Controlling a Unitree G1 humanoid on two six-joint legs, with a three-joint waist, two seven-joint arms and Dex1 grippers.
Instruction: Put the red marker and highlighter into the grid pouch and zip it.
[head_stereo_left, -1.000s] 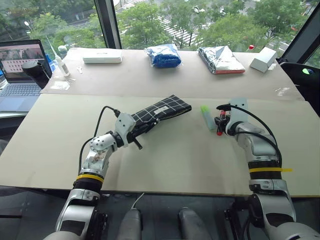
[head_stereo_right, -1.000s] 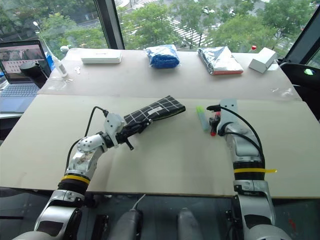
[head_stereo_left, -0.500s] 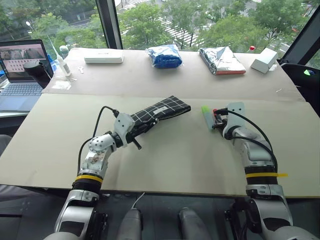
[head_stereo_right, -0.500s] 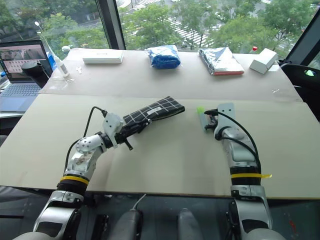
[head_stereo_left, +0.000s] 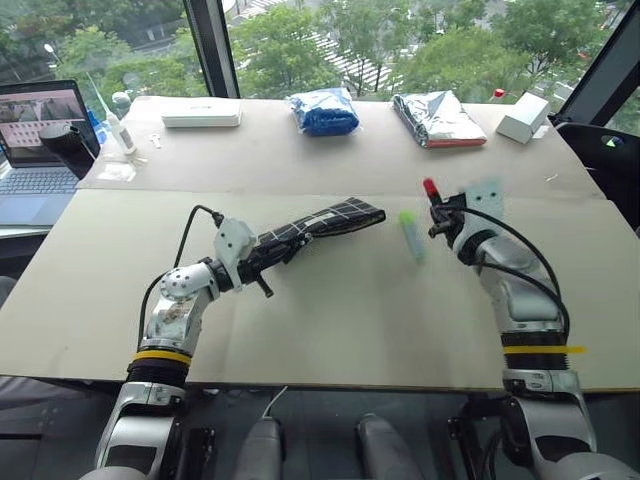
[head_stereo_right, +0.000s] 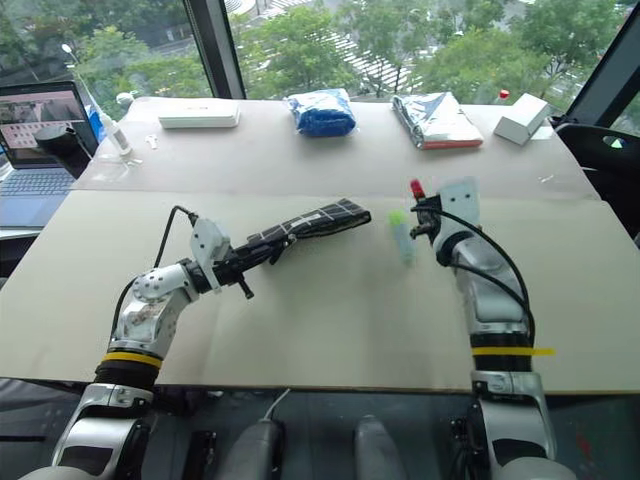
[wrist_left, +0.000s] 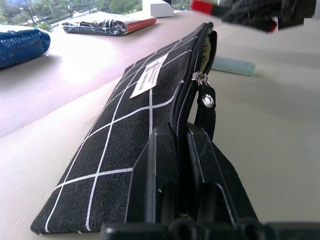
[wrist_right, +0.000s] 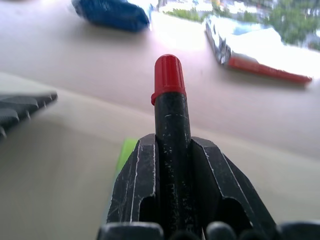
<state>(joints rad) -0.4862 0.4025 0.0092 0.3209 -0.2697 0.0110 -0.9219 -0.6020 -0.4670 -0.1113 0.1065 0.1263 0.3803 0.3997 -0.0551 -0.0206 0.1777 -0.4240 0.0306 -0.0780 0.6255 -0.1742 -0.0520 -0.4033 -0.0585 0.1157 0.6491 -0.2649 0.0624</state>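
The grid pouch (head_stereo_left: 330, 219) is black with white lines and stretches toward the table's middle. My left gripper (head_stereo_left: 262, 262) is shut on its near end along the zipper edge (wrist_left: 180, 132). The zipper pull strap (wrist_left: 206, 100) hangs partway along, and the far end gapes open. My right gripper (head_stereo_left: 438, 212) is raised above the table and shut on the red marker (wrist_right: 169, 100). The marker's red tip (head_stereo_left: 431, 188) sticks out past the fingers. The light green highlighter (head_stereo_left: 411, 231) lies on the table just left of that gripper, between it and the pouch.
At the back of the table lie a blue bag (head_stereo_left: 325, 110), a silver foil bag (head_stereo_left: 438, 118), a white box (head_stereo_left: 524, 118) and a flat white case (head_stereo_left: 200, 117). A laptop (head_stereo_left: 40, 130) and a small bottle (head_stereo_left: 122, 130) stand at the far left.
My right gripper has shut on the red marker and lifted it off the table, turning a little closer to level. The left gripper keeps its hold on the pouch.
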